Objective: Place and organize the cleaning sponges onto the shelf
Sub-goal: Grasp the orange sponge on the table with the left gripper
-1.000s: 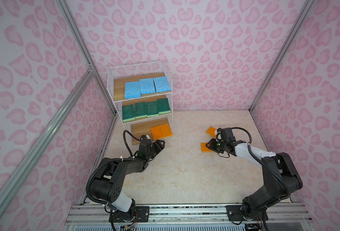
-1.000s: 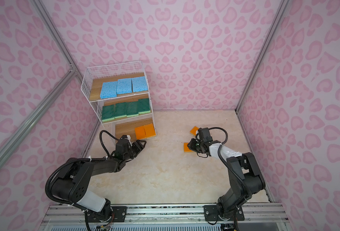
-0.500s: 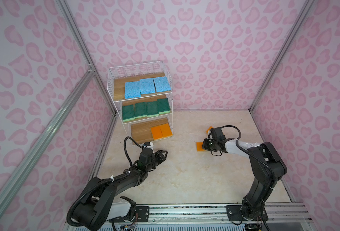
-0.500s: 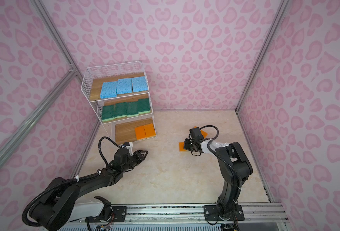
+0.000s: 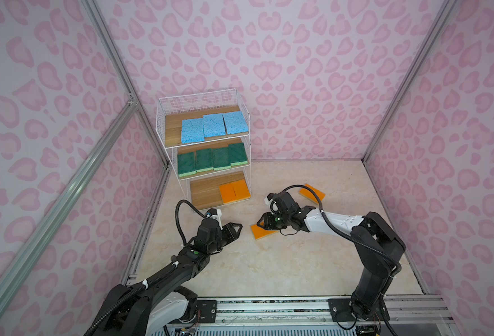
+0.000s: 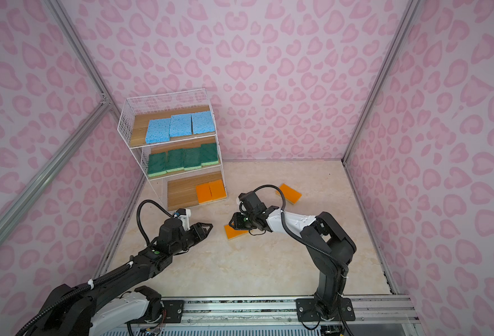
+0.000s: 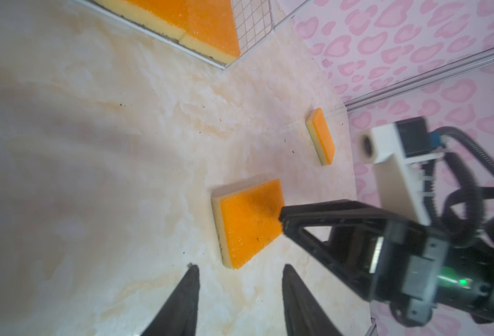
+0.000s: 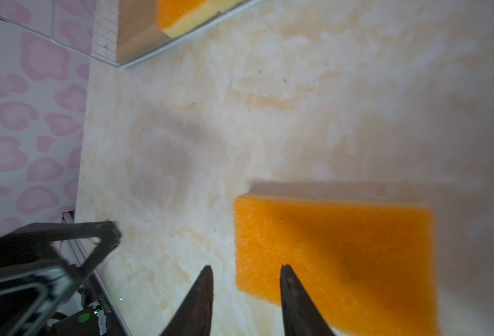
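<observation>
Nine of eleven sponges are stowed; two are outstanding.

Shelf (image 5: 172,131), far left, against the wall:
- Top board: three blue sponges (image 5: 211,125) in a row, bare wood at its left end.
- Middle board: four green sponges (image 5: 212,158) side by side, board full.
- Bottom board: two shelved orange sponges (image 5: 234,191) touching each other at the right end, left half bare.

Left gripper (image 5: 236,229), near, left of centre, low over the surface (image 5: 269,267): jaws part-way apart, nothing between them, tips aimed at the loose sponge just to its right.

Near orange sponge (image 5: 261,233), centre: flat on the surface, orange face up, well apart from the shelf.

Right gripper (image 5: 262,222), just right of centre, over that sponge's right end: jaws parted, one fingertip (image 8: 298,305) over the sponge's edge, the other beyond it. I can see no grip on it.

Far orange sponge (image 5: 312,193), further right and back: flat, untouched.

Assessment: the blue and green tiers look complete. By my reckoning, both loose orange sponges are left to go on the bare half of the bottom board, beside their pair.
</observation>
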Controlling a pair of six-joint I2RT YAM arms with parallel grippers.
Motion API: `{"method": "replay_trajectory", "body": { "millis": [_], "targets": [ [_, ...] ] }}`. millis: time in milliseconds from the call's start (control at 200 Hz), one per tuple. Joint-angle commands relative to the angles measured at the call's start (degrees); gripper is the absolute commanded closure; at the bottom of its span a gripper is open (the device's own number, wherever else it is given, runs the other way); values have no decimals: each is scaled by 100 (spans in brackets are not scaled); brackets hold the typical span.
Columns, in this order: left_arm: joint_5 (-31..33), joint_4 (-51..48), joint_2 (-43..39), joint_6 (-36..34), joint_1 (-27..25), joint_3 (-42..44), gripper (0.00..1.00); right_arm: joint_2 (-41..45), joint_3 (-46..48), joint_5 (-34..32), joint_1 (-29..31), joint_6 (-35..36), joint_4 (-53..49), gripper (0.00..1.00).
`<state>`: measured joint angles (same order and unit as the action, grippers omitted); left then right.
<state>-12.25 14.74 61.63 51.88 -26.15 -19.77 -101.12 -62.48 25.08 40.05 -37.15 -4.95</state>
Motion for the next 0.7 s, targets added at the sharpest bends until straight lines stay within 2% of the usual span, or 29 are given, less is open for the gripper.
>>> {"method": "replay_trajectory", "body": {
  "millis": [0,160,400,695],
  "targets": [
    [-95,-153,4,-243,-75,31,52,300,59,282,-136,-44,117,55],
    [-21,-84,568,-411,-346,-207,51,600,122,401,-623,106,-202,54],
    [-489,-123,1916,-928,-356,-1061,42,953,802,548,-1327,221,-256,53],
    [-805,-189,2999,-1176,-356,-1856,44,1222,1484,715,-1666,427,-298,52]
  ]
}}
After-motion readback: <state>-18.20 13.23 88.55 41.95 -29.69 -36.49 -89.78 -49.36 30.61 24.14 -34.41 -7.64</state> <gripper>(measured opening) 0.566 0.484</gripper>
